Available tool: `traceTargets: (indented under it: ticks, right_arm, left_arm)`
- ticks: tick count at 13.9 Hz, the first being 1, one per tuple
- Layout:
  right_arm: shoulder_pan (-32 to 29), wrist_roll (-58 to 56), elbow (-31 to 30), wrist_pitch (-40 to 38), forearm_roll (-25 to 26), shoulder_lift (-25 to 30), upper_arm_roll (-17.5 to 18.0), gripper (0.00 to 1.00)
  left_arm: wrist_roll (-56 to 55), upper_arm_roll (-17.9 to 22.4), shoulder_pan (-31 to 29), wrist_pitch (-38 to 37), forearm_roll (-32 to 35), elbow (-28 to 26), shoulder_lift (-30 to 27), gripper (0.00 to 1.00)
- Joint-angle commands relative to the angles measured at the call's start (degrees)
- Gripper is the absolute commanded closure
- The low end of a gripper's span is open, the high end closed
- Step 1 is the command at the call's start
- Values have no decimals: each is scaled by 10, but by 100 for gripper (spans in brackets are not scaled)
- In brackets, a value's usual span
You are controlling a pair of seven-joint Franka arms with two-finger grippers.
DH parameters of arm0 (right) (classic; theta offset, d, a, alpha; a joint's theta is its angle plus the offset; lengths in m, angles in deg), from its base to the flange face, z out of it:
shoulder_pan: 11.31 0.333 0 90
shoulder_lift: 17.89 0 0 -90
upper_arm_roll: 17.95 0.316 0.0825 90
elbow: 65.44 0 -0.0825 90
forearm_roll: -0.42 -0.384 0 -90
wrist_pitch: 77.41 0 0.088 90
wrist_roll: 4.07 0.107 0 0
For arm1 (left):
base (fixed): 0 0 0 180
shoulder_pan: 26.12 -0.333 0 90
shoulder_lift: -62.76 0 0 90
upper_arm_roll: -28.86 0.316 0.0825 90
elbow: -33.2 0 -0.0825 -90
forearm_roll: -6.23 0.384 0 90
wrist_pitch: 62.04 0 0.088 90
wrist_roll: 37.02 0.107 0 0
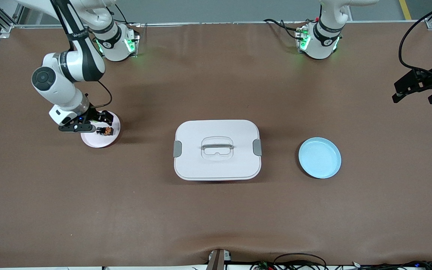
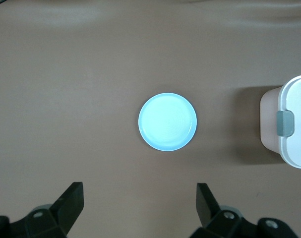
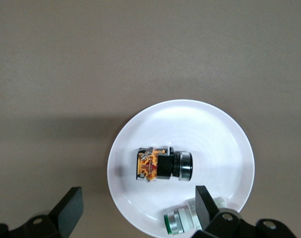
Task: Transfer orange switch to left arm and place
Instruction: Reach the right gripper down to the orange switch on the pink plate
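Orange switch: lying on its side on pink plate toward right arm's end of worktop; black barrel, orange end. Not gripped. Plate reads near-white in right wrist view, pale pink in front view.

Right gripper: still well above pink plate, fingers apart, not yet down around the switch.

Green-and-clear part: plain only in right wrist view, beside switch on same plate, partly cut off by one finger; hard to make out in front view, under gripper.

Box: white, rounded, smooth lid, grey side clasps, recessed handle; mid-worktop, between the plates. Left wrist view shows just one end with a clasp.

Blue plate: round, glossy, toward left arm's end.

Left gripper: waiting high at worktop's edge, fingers wide apart, holding nothing; arm mostly cut off in front view.

Worktop: matte brown cover.
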Motion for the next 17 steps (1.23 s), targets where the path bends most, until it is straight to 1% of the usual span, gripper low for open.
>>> traceTargets:
  ticks: [1,4,10,17]
  right_arm:
    - [-1,6,0,20,39,-23,-4,0]
    - [-25,6,0,63,61,-53,-4,0]
    - [-31,7,-1,123,62,-103,-5,0]
    - [-41,4,-7,157,64,-129,-5,0]
  left_arm:
    - [5,-4,-3,-12,5,16,7,0]
    - [5,-4,-3,-12,5,16,7,0]
    - [5,-4,-2,-12,5,16,7,0]
    - [5,-5,-2,-12,5,16,7,0]
